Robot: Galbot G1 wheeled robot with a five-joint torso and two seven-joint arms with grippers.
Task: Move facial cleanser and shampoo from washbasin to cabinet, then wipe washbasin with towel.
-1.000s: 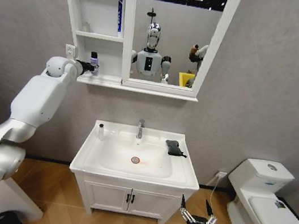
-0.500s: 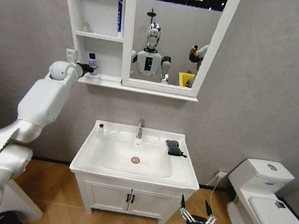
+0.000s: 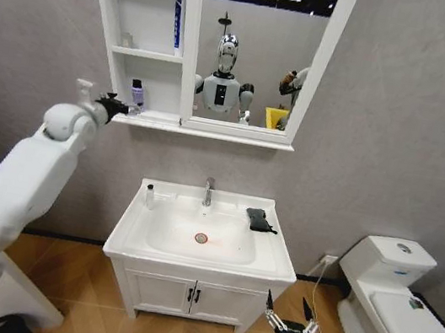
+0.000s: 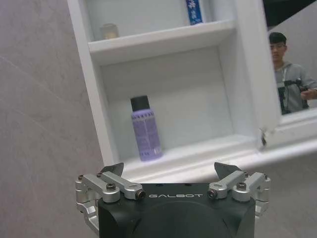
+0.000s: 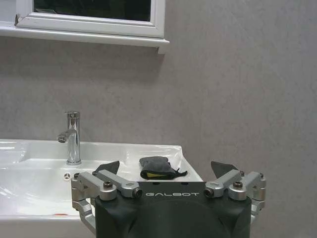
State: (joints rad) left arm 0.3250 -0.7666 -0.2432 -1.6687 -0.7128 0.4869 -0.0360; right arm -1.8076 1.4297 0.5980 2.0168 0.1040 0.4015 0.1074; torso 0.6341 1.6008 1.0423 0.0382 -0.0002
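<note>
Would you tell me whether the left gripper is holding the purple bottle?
No, the left gripper is open and the purple bottle stands apart on the cabinet shelf.

The left arm (image 3: pixel 29 173) wears smooth glossy white shells. Each black block-shaped hand (image 4: pixel 171 174) carries silver metal finger links (fastened by dark screws), black pointed tips and pale "GALBOT" lettering (image 5: pixel 170 194).

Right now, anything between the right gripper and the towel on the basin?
Nothing visible. The right gripper, jaws open, hangs low in front of the washbasin. The towel lies on the rim, on the tap's right, with open air between. The left gripper is up at the cabinet.
</note>
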